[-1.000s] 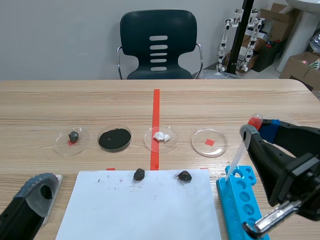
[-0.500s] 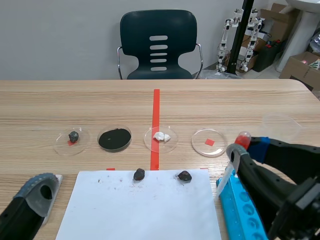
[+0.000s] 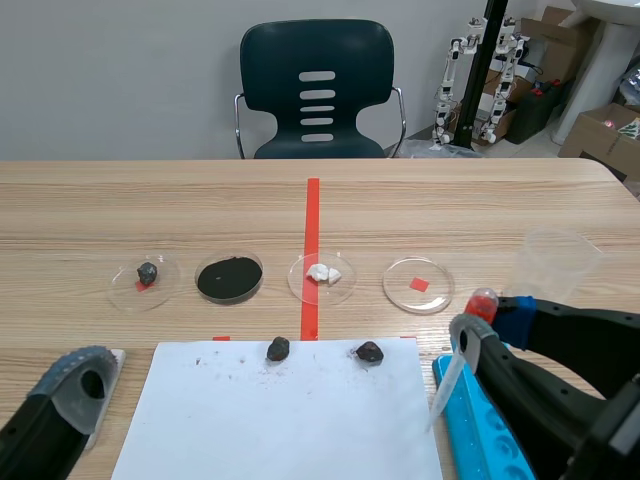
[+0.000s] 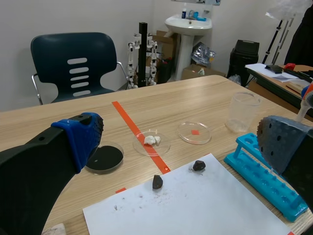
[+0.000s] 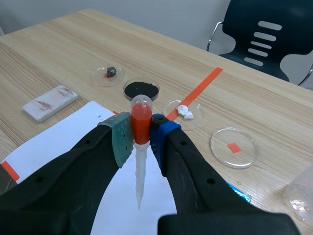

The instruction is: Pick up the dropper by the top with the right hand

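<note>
My right gripper (image 5: 141, 133) is shut on the red rubber top of the dropper (image 5: 140, 161). Its clear tip hangs down over the white paper (image 5: 73, 142). In the scene view the right gripper (image 3: 482, 318) holds the dropper (image 3: 447, 380) tilted at the paper's right edge, just left of the blue tube rack (image 3: 480, 430). My left gripper (image 4: 181, 142) stands open and empty, raised over the table's front left corner (image 3: 60, 400).
Several small dishes line the table's middle: one with a dark stone (image 3: 147, 272), one with black powder (image 3: 229, 277), one with white bits (image 3: 322, 273), one with a red mark (image 3: 418, 284). Two stones (image 3: 278, 348) lie on the paper. A clear cup (image 3: 553, 262) stands right.
The right gripper has come leftward with the dropper, whose tip now hangs left of the blue rack. The clear cup is uncovered. The left arm has not moved.
</note>
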